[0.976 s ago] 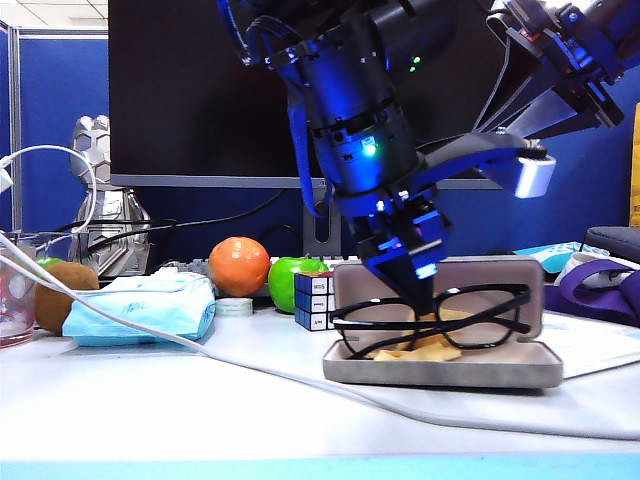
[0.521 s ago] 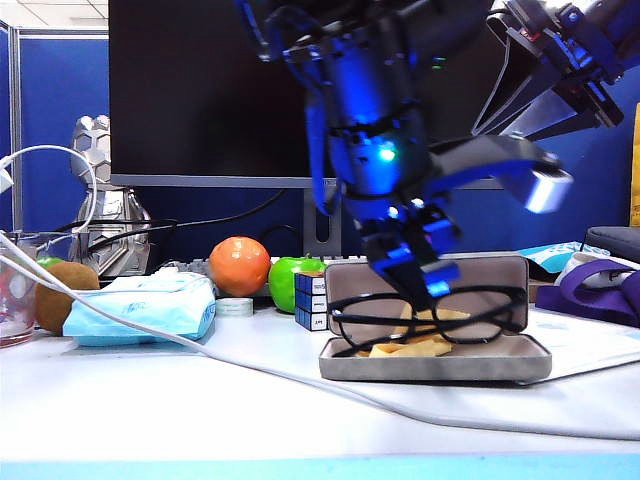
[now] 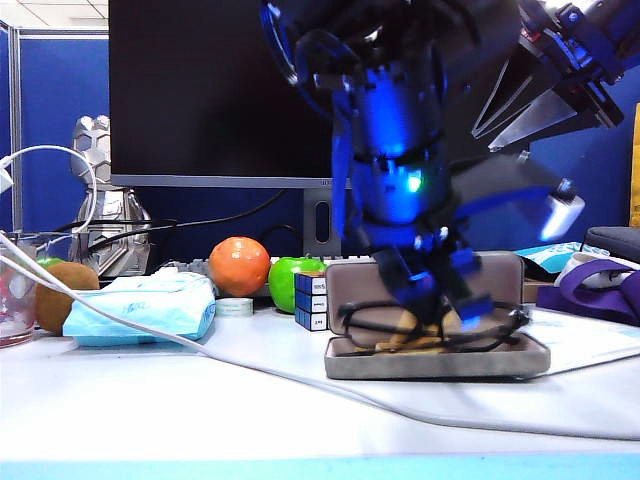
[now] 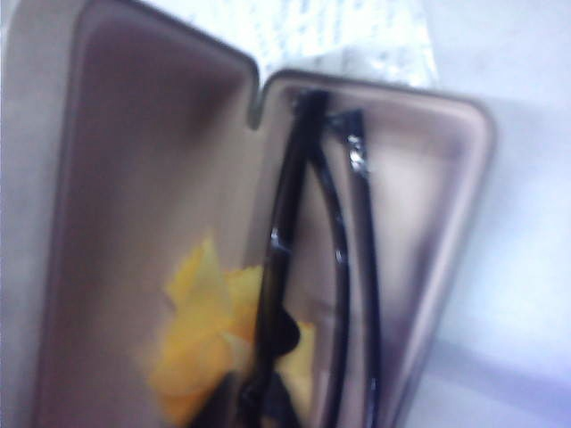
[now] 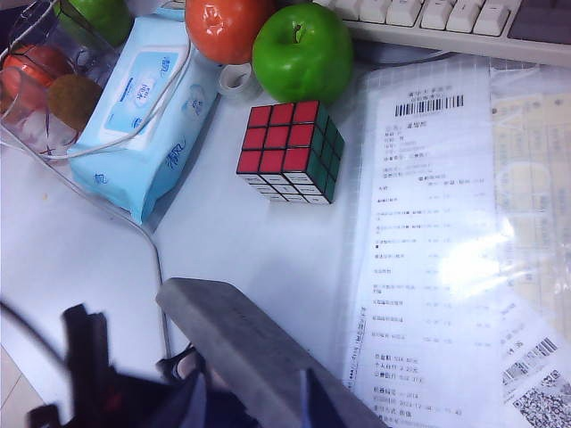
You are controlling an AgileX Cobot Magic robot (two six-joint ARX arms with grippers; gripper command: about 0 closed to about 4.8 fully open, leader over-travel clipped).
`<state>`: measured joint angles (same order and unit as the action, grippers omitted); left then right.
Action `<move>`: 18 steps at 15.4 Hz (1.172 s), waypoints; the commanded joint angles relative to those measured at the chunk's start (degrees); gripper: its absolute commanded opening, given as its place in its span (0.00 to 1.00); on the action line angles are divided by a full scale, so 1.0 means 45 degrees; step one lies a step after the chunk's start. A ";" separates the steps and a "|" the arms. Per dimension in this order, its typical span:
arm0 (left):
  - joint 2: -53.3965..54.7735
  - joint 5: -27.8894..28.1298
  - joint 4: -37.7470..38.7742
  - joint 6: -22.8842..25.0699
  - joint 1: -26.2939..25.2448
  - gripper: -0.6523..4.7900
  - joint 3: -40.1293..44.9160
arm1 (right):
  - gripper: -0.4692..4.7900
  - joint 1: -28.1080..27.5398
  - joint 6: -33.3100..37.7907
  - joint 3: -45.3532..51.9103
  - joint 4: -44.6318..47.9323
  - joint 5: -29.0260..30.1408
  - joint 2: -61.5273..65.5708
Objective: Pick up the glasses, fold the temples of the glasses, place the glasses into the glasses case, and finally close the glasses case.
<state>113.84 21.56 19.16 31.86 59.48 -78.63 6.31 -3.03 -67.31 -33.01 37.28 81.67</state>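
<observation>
Glasses in open case, left gripper above them.
Exterior: left gripper (image 3: 440, 290) low over glasses (image 3: 430, 325) lying in case (image 3: 430, 360), jaws part-open, grip unclear; right gripper (image 3: 560, 80) at 2 o'clock, part-open, empty. Left wrist: folded glasses (image 4: 312, 267) on yellow cloth (image 4: 201, 339). Right wrist: case lid (image 5: 250, 343), cube (image 5: 290, 152), apple (image 5: 302, 53).

Black glasses (image 4: 308, 267), grey glasses case (image 3: 430, 362)

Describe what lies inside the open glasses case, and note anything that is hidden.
Inside the glasses case lie the black glasses, folded, on a crumpled yellow cloth. The cloth's middle is covered by the frame, and the left gripper hides part of the glasses from the exterior view.
</observation>
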 commanded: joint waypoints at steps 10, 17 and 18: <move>-0.1627 0.0223 0.0792 -0.1200 0.0029 0.39 0.0005 | 0.36 0.0010 0.0005 -0.0039 0.0010 0.0039 -0.0083; -0.2827 -0.0583 0.2429 -0.6999 -0.1209 0.11 0.0024 | 0.08 0.0063 0.0005 -0.0034 0.0437 -0.2064 0.0437; -0.2851 -0.2633 0.3094 -0.8315 -0.2045 0.11 0.0034 | 0.08 0.0233 0.0005 -0.0034 0.0442 -0.2055 0.1078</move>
<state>101.21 15.14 31.20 -1.39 51.27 -78.41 6.76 -3.01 -67.33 -31.48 27.99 85.21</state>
